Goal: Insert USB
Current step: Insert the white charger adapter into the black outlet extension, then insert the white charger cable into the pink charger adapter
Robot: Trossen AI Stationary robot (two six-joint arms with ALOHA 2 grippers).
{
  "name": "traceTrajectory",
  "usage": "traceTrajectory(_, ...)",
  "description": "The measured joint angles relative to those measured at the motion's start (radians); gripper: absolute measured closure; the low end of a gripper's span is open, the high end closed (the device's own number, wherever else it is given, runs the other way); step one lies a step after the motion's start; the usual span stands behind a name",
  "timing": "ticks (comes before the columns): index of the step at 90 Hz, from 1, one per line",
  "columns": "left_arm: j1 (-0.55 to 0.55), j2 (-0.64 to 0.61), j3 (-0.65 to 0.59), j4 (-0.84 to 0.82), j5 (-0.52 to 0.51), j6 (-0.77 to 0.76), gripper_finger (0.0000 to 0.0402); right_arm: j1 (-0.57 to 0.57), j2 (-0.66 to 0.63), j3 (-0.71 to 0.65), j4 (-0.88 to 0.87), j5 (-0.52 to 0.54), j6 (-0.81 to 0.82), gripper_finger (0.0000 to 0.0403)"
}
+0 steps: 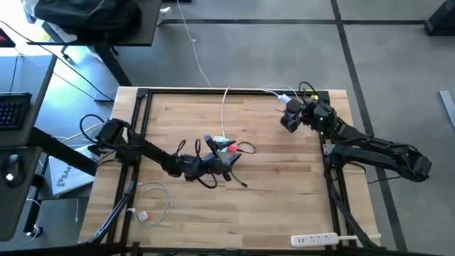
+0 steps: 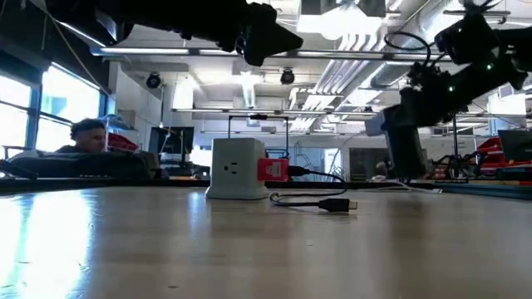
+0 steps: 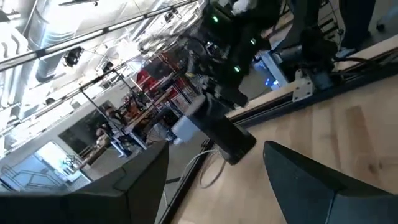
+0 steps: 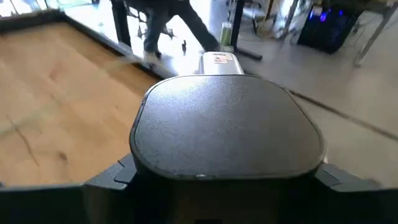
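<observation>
A white charger cube (image 1: 220, 141) (image 2: 236, 169) stands mid-table. The USB's red plug (image 1: 231, 148) (image 2: 273, 170) sits against the cube's side, and its thin black cable (image 2: 320, 202) lies looped on the wood. My left gripper (image 1: 226, 163) (image 3: 214, 149) hovers open above the table just near of the cube, with nothing between its fingers. At the far right, my right gripper (image 1: 288, 119) is shut on a dark rounded block (image 4: 227, 127) (image 3: 227, 138). A silvery plug (image 4: 217, 62) on a white cable (image 1: 226, 107) shows just past the block. My right gripper holds the dark rounded block by its two sides (image 4: 140, 155), one finger on each side. The block sticks out beyond the fingers and is lifted clear of the table. The block itself hides the place of contact.
A black frame rail (image 1: 142, 114) runs around the tabletop. A coiled white cable (image 1: 153, 203) lies near the front left, and a white power strip (image 1: 316, 240) lies at the front right edge. In the low view a person (image 2: 87, 133) sits in the room behind.
</observation>
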State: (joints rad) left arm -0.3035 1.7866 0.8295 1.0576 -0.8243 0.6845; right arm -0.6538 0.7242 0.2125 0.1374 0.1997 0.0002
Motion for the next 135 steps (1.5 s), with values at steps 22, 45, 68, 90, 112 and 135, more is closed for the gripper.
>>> traceTrajectory(22,0.037,0.000,0.000,-0.035,0.137,-0.130,0.0161,-0.036,0.002,-0.099,0.104,0.038,0.048,0.0183)
traceTrajectory(45,0.055,0.000,0.000,-0.075,0.150,-0.151,0.0161,-0.040,0.001,-0.128,0.134,0.040,0.089,0.0110)
traceTrajectory(68,0.032,-0.010,0.004,-0.067,0.054,-0.022,0.0161,-0.040,-0.001,-0.050,0.129,0.084,-0.008,0.0011)
traceTrajectory(90,-0.007,-0.109,0.006,-0.131,-0.083,0.113,0.0161,-0.023,-0.030,0.199,-0.128,0.052,-0.110,0.0029)
traceTrajectory(112,-0.011,-0.325,0.006,-0.551,-0.026,-0.152,0.0161,0.034,-0.072,0.420,-0.222,-0.192,-0.137,0.0030)
traceTrajectory(135,-0.010,-0.504,0.006,-0.900,0.171,-0.368,0.0161,0.108,-0.055,0.447,-0.167,-0.324,-0.074,0.0029)
